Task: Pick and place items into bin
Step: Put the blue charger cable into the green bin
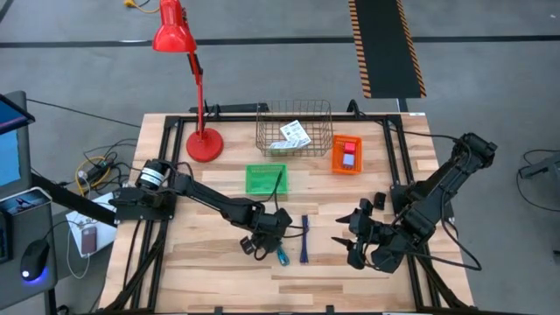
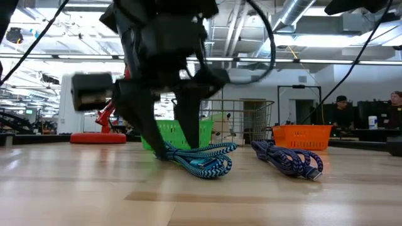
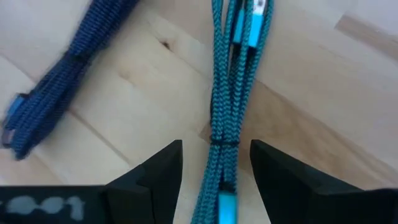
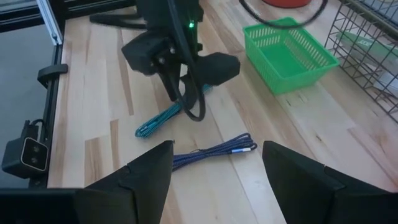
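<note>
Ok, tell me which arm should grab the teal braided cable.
Left. The left end effector is already down over the teal braided cable, open, with a finger on each side of the bundle. The right end effector hangs open farther off, beyond the dark blue braided cable.

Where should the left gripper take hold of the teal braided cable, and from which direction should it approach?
Probably at the tied waist of the teal cable, where a band bundles its strands. Come straight down with the left gripper, whose open fingers already straddle that spot across the cable's width.
</note>
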Available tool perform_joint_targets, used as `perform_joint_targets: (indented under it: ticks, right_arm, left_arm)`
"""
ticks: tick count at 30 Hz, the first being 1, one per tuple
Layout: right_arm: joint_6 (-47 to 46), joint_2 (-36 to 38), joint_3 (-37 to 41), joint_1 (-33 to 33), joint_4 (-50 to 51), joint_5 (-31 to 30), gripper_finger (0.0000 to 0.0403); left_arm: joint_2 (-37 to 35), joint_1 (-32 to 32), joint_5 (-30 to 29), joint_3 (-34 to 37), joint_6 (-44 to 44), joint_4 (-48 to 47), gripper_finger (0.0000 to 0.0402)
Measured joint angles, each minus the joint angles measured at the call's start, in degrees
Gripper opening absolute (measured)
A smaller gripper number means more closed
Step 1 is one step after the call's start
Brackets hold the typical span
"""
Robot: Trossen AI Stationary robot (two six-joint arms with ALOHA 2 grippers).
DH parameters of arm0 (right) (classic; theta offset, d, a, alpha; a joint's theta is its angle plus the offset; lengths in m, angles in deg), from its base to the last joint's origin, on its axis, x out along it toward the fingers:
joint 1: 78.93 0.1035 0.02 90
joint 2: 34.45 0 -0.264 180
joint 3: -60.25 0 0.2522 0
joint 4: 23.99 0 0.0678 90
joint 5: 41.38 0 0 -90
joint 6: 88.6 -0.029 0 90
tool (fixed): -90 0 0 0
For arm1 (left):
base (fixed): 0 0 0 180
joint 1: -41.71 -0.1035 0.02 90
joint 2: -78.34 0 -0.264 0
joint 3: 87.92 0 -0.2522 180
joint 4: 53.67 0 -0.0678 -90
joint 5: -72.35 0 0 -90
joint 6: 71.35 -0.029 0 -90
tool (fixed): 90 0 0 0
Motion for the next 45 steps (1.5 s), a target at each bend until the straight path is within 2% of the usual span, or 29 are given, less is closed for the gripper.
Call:
perform_joint_targets:
  ticks: [13, 16, 20, 22, 24, 35, 45]
  right_arm:
    - [-0.2, 0.0, 0.0, -0.4, 0.0, 0.0, 0.0244]
    - [-0.2, 0.0, 0.0, -0.4, 0.0, 0.0, 0.0244]
    - [-0.2, 0.0, 0.0, -0.4, 0.0, 0.0, 0.0244]
    - [-0.1, 0.0, 0.0, -0.4, 0.0, 0.0, 0.0244]
    - [0.1, 0.0, 0.0, -0.4, 0.0, 0.0, 0.0244]
    - [0.1, 0.0, 0.0, -0.3, 0.0, 0.0, 0.0244]
    - [0.2, 0.0, 0.0, -0.2, 0.0, 0.1, 0.0244]
  left_arm:
    - [2.3, -1.1, 4.9, -0.7, 3.7, -0.7, 0.0175]
    - [2.3, -1.1, 5.2, -0.7, 4.6, -1.2, 0.0149]
    - [1.8, -1.0, 3.6, -0.7, 5.8, -2.9, 0.0077]
    - [1.6, -0.9, 1.7, -2.0, 6.7, -6.1, 0.0034]
    - [1.7, -0.9, -1.0, -4.2, 8.3, -10.9, 0.0016]
    - [1.6, 0.7, -17.4, -17.4, 10.8, -29.6, 0.0013]
    - [1.4, 0.4, -26.9, -28.3, 14.4, -47.2, 0.0013]
